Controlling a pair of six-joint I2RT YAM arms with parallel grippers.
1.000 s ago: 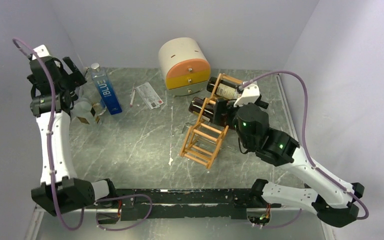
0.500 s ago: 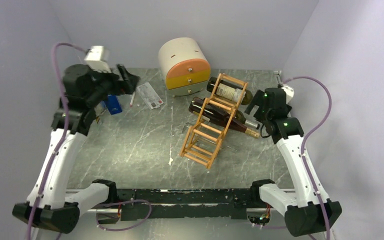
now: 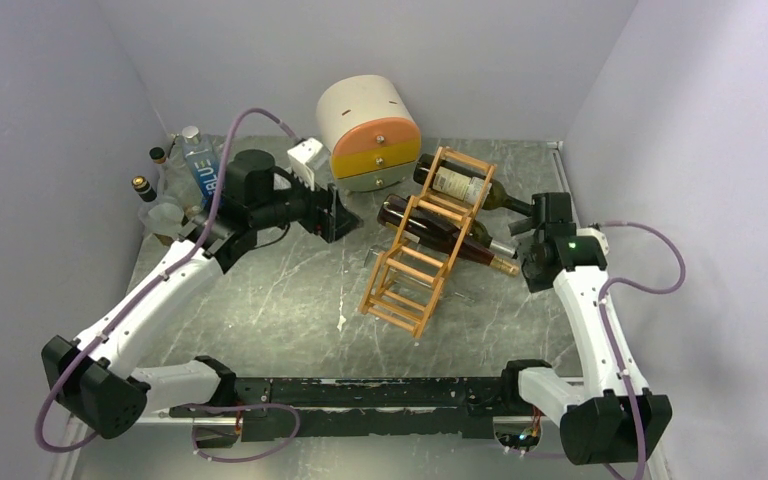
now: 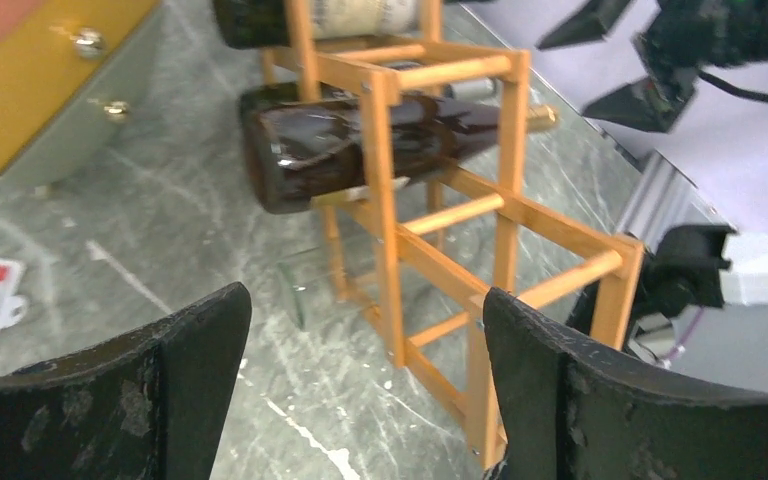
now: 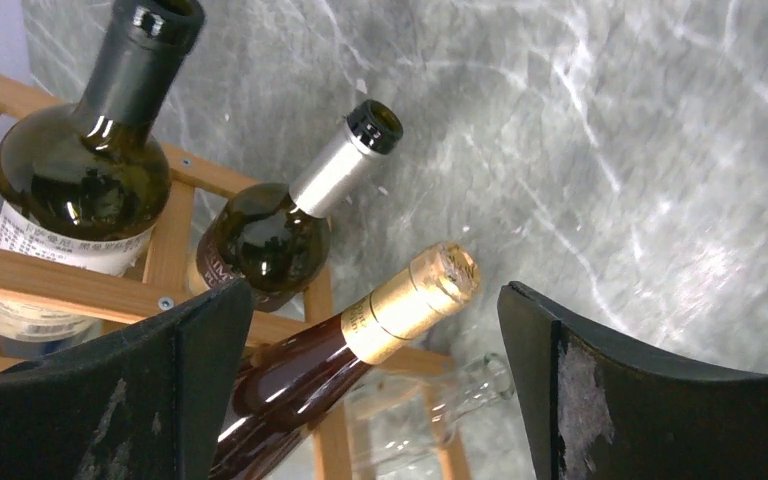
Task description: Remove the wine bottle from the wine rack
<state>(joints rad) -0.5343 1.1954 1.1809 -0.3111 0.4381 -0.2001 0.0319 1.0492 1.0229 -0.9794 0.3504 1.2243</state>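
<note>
Gaping, left fingers and right fingers flank the slatted wooden wine rack holding glossy glass wine bottles.

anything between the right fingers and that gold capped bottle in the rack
Nothing visible. The gold-capped bottle sticks its neck out of the wine rack toward the right gripper, whose fingers are open, and no object sits in the gap. The silver-capped bottle lies close beside that neck, not in front of it.

Soft, even light from above leaves faint shadows on the tabletop. White glints dot the dark bottles; left wrist view slightly blurred.
</note>
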